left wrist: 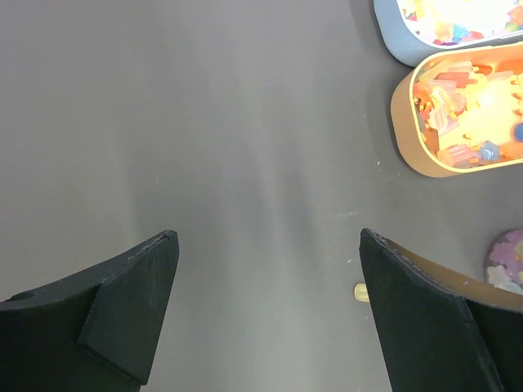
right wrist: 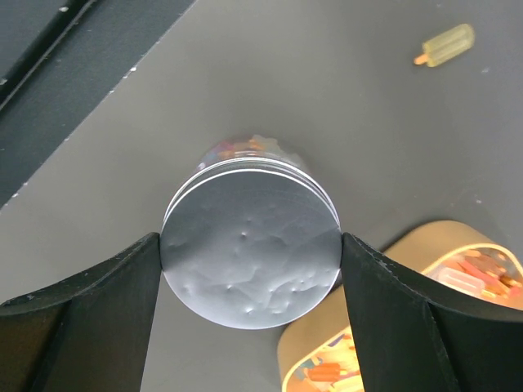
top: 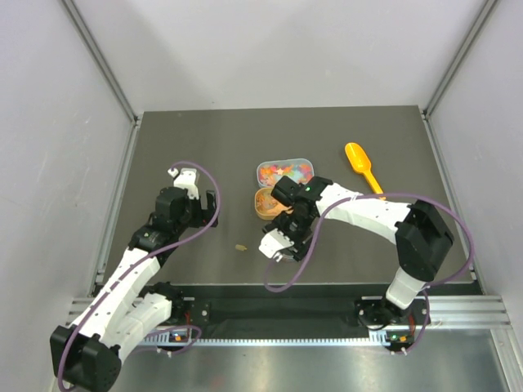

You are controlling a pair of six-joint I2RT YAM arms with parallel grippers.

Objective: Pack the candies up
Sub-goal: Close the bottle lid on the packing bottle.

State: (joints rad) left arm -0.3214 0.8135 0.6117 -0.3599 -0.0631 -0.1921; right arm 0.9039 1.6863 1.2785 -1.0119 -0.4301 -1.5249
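The candies (top: 284, 171) fill an open blue-grey tin, also at the top right of the left wrist view (left wrist: 458, 20). A tan oval tin (top: 263, 204) in front of it holds more candies (left wrist: 458, 106). My right gripper (top: 279, 247) is shut on a round jar with a dented silver lid (right wrist: 251, 249), just in front of the tan tin (right wrist: 384, 343); coloured candies show through the jar's wall (right wrist: 241, 148). One stray candy (top: 241, 247) lies on the table (right wrist: 445, 45). My left gripper (top: 204, 204) is open and empty above bare table (left wrist: 268, 237), left of the tins.
An orange plastic scoop (top: 362, 163) lies at the back right of the dark table. The stray candy lies beside my left gripper's right finger (left wrist: 360, 291). The jar's edge shows at the right border of the left wrist view (left wrist: 508, 260). Grey walls enclose the table.
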